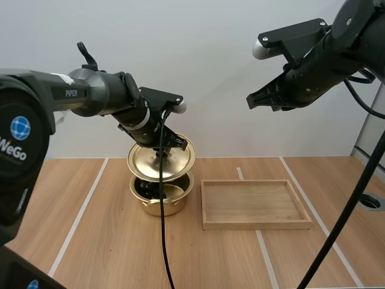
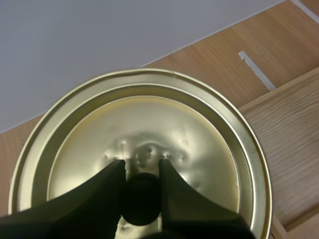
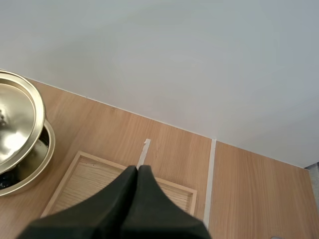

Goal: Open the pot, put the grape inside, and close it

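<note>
Where the high view gives the whole layout, the left wrist view shows the grip itself: the left gripper (image 2: 142, 162) pinches the small black round knob (image 2: 142, 201) of the shiny gold metal lid (image 2: 149, 119), one ribbed finger on each side of it.

High view: the lid hangs tilted in the air, lifted clear of the round gold metal pot (image 1: 163, 206) and just above its opening, with its top face turned toward the camera. The pot stands on the light wooden table (image 1: 120, 253), uncovered.

Contents: a dark clump (image 1: 149, 189) lies inside the pot, against the near-left wall. It looks like the bunch of grapes, but single berries cannot be made out. The right wrist view catches a sliver of the same dark mass under the tilted lid.

The shallow rectangular wooden tray (image 1: 255, 225) sits just beside the pot on the right side, apart from it.

The right gripper (image 1: 249, 101) is high in the air above the tray, well apart from pot and lid. In the right wrist view its fingers lie pressed together as one dark wedge, holding nothing.
</note>
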Available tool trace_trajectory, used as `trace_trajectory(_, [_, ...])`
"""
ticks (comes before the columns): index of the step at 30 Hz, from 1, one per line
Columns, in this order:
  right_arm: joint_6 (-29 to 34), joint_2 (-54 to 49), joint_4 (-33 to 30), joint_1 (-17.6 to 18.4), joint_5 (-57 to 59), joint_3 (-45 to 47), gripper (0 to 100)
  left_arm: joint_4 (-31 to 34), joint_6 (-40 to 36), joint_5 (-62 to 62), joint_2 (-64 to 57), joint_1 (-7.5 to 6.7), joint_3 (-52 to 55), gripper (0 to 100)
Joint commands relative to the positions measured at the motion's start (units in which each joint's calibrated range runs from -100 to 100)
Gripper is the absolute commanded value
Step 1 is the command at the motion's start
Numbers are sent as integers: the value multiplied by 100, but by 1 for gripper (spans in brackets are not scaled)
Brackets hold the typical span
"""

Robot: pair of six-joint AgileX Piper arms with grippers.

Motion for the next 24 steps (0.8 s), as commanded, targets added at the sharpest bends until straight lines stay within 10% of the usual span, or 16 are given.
trace_trajectory(1, [17, -80, 45, -20, -144, 28, 0, -125, 30, -324, 216, -21, 5, 0])
trace_trajectory(24, [17, -80, 57, -20, -218, 28, 0, -633, 438, 106, 810, 184, 5, 0])
